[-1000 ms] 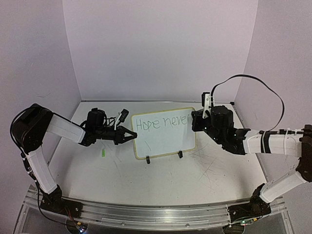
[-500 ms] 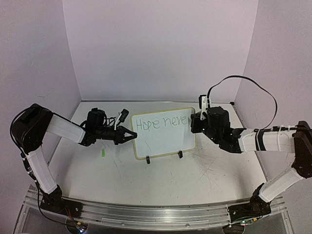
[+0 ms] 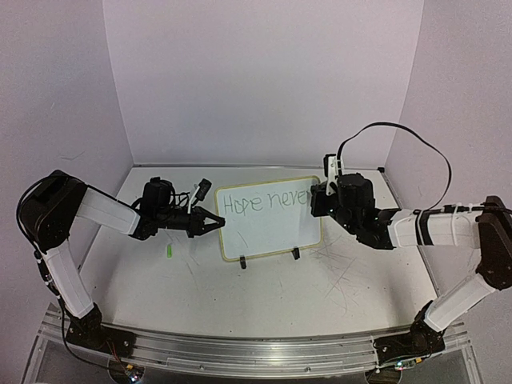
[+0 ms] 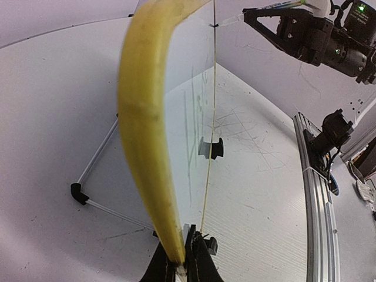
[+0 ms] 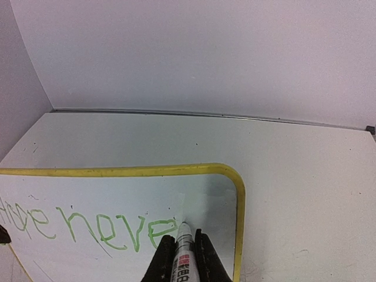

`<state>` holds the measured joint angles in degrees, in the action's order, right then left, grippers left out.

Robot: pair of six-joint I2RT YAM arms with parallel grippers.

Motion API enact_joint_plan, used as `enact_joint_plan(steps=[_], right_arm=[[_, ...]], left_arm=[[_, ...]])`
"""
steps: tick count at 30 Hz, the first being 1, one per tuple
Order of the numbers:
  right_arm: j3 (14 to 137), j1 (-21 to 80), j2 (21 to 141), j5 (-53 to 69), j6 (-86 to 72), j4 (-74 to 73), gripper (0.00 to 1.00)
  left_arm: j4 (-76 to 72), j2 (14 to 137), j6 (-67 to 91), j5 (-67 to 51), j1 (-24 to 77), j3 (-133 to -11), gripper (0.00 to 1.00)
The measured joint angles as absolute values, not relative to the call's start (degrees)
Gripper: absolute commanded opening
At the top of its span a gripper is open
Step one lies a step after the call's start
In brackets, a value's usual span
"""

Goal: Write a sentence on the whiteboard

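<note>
Marker, mostly cut off, sits pinched in right fingers; left fingers pinch whiteboard.

walls: pale lilac, three sides | table: white, scuffed | rail: aluminium, front

The sentence read "Hope neve" in green, toward 12 o'clock on the whiteboard. The marker bore red print, too small to read.

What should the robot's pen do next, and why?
Probably finish the word, then drop to the bare space under the green words. The right pincer holds its tip near the yellow rim of the whiteboard, so that line has little room left, and the left pincer grips the board's edge.
</note>
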<state>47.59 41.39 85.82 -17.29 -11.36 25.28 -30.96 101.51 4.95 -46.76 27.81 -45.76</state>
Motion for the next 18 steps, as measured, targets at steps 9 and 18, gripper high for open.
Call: enact_joint_plan(steps=[9, 18], right_arm=[[47.59, 41.41, 85.82, -18.35, -11.44, 25.23, 0.0], [47.56, 41.41, 85.82, -18.68, -12.15, 24.75, 0.0]], left_arm=[[-30.96, 101.51, 4.95, -46.76, 27.81, -45.76, 0.0], [-30.96, 101.51, 4.95, -46.76, 27.83, -45.76, 0.0]])
